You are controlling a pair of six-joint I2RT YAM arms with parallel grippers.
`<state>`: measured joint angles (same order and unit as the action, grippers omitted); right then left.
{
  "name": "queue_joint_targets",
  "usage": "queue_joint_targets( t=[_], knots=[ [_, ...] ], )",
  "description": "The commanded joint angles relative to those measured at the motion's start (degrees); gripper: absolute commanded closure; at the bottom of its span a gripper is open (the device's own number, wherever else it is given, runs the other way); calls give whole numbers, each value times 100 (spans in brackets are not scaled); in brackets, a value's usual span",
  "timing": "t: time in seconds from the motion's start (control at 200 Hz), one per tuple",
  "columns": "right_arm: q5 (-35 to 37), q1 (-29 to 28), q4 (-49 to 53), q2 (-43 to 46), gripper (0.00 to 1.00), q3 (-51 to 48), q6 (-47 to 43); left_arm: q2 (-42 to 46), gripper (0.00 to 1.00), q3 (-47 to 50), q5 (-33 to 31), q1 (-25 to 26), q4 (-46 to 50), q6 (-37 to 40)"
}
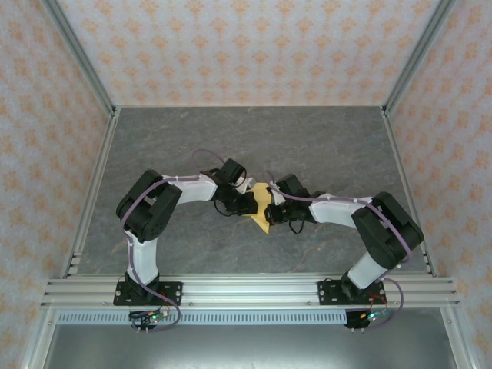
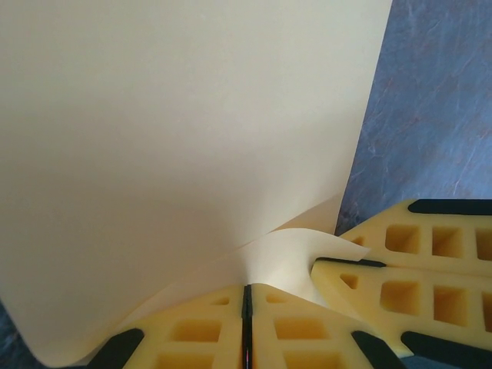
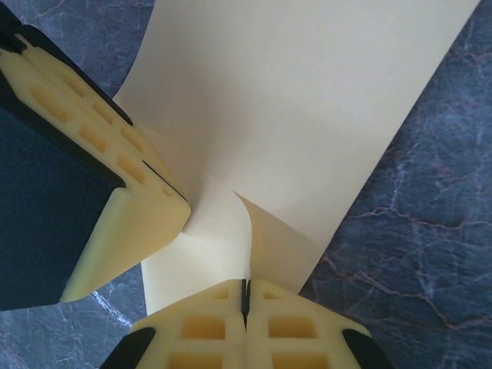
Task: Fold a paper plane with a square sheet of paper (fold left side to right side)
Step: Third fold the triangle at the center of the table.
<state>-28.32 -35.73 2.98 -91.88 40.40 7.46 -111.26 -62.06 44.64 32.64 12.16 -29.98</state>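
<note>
The left gripper (image 2: 246, 296), fingers pressed together, pinches a pale yellow-orange creased sheet of paper (image 2: 177, 138). The right gripper (image 3: 246, 292) clamps it likewise. In the top view the sheet sits at frame centre, long axis vertical, tapering downward, above a dark marbled tabletop (image 1: 307, 146) between orange-patterned walls (image 1: 246, 46).

I see the pale yellow sheet of paper (image 1: 264, 206), partly folded, pinched at the tips of my left claw (image 2: 247, 288) and right claw (image 3: 246, 283), a curled flap between them, a smooth panel ahead.
</note>
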Motion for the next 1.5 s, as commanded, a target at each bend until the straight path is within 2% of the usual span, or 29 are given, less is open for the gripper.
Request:
queue_joint_targets(
  t=[0.0,0.075,0.155,0.33,0.405,0.495,0.59,0.671,0.756,1.071,1.496],
  knots=[
    [84,-75,513,-202,100,-105,-13,-158,92,218,-329,41,-99,24],
    [25,-67,501,-91,100,-30,75,-222,92,254,-380,41,-112,30],
    [88,-32,599,126,95,121,228,-272,92,269,-438,45,-91,43],
    [381,83,988,842,71,322,430,-312,93,274,-483,44,-61,71],
    [493,78,1279,1061,66,384,431,-299,93,274,-492,47,-63,71],
    [280,82,1487,1272,66,399,483,-282,93,274,-500,41,-62,67],
    [-441,70,1294,1396,69,307,788,-239,93,271,-496,40,-47,64],
    [-1113,11,951,1266,72,262,1197,-210,93,265,-509,41,-13,84],
    [-1375,-65,731,1029,74,262,1572,-203,93,265,-531,40,14,96],
    [-1393,-180,678,136,74,383,1790,-225,93,251,-536,43,23,102],
    [-1102,-222,1100,-189,74,389,1646,-234,94,220,-562,40,82,132]
  ],
)
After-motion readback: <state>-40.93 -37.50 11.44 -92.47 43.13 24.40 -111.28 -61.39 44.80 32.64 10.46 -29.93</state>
